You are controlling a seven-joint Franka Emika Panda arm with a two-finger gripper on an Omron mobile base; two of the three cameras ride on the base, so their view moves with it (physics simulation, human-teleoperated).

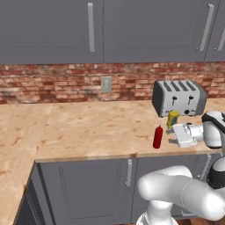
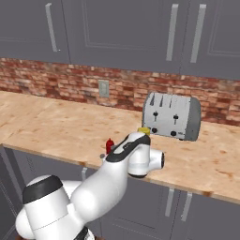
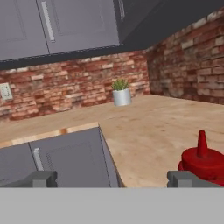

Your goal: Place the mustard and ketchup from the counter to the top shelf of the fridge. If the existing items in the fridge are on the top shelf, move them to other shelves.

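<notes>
The ketchup (image 1: 157, 137) stands upright on the counter (image 1: 88, 127), right of centre in the left base view, with the mustard (image 1: 172, 118) just behind it, before the toaster (image 1: 179, 97). The end effector (image 3: 117, 178) is wide open and empty, beside the red bottle. Probably this bottle is light, smooth and squeezable; take it at mid-body, gently.

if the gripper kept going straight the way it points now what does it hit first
Probably the ketchup: it stands right at one fingertip of the open gripper, off-centre. Dead centre looks free over the counter toward the potted plant; depth is unclear.
</notes>
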